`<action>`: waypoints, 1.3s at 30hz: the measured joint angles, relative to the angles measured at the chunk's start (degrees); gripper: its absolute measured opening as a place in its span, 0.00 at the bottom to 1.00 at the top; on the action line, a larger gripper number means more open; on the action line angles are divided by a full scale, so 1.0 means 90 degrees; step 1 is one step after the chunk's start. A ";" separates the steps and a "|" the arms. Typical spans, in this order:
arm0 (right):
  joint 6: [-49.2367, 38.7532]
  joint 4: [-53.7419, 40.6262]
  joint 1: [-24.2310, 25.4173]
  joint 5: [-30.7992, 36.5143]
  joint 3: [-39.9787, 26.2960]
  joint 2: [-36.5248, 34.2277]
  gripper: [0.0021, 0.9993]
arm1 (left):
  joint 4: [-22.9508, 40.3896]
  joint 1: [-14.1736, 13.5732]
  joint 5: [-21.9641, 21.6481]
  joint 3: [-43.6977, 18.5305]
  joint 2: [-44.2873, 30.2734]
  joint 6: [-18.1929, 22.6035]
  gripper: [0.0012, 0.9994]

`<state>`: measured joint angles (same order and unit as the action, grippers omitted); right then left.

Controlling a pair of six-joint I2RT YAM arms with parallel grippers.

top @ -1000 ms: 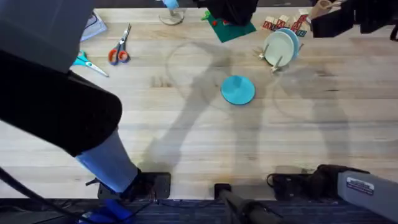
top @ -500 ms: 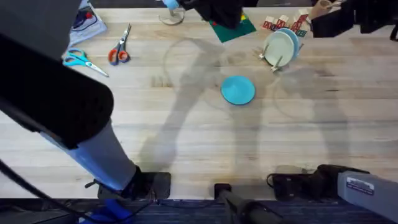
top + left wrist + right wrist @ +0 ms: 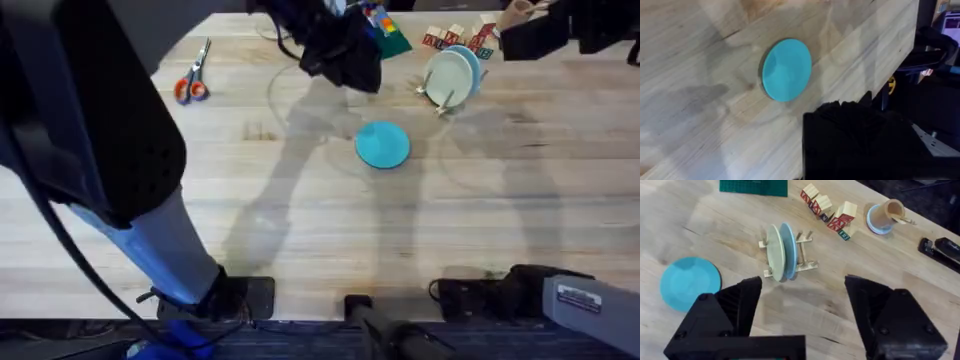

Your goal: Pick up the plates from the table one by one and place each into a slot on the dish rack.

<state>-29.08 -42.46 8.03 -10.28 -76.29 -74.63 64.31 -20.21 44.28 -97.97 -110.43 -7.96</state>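
- Left end effector (image 3: 345, 60) is seen in the overhead view as a dark mass reaching over the far middle of the bench (image 3: 300, 220); whether it is released or clenched cannot be told, and nothing is seen held in it.
- Right end effector (image 3: 802, 312) is released, its jaws spread wide and empty; it hangs above the bench with the dish rack (image 3: 787, 255) ahead of it.
- Teal plate (image 3: 383, 144) is found lying flat on the bench, near the middle, apart from everything else. It lies just toward the near side and a little right of the left end effector, not touching it. In the left wrist view it is seen clear of the dark body of the arm.
- Dish rack holds two plates upright on edge: a pale light-blue plate (image 3: 789, 249) and a cream plate (image 3: 774, 253), side by side between the pegs.
- Handling, judged: the teal plate appears thin, stiff and light, with a smooth face likely to be slippery. Flat on the wood, little edge is offered, so the rim should be pinched at one side, a finger worked under it.
- Judged risk: the plate may be skidded along the bench rather than lifted.
- Scissors (image 3: 193, 80) and coloured blocks (image 3: 827, 211) lie well apart from the plate.
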 joint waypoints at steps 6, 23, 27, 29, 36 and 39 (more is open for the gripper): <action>0.0000 0.0000 0.0000 0.0000 0.0000 0.0000 1.00 | -0.0742 -0.0020 0.0252 0.0785 0.0000 -0.0326 0.04; 0.0001 0.0000 0.0000 0.0000 0.0000 0.0000 1.00 | -0.1224 -0.0073 0.0438 0.1299 0.0000 -0.0821 0.04; 0.0005 0.0000 0.0000 0.0000 0.0000 0.0000 1.00 | -0.1328 -0.0073 0.0419 0.1410 0.0002 -0.0843 0.04; 0.0018 0.0000 0.0000 0.0000 0.0000 0.0000 1.00 | -0.1496 -0.0073 0.0412 0.1621 0.0002 -0.0890 0.04; 0.0019 0.0000 0.0000 0.0000 0.0000 0.0000 1.00 | -0.2270 -0.0056 0.0414 0.2578 0.0000 -0.1119 0.04; 0.0021 0.0000 0.0000 0.0000 0.0000 0.0000 1.00 | -0.2574 -0.0039 0.0415 0.2880 0.0002 -0.1169 0.04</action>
<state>-28.89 -42.46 8.03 -10.28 -76.29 -74.63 41.14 -20.56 48.01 -72.05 -110.41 -18.48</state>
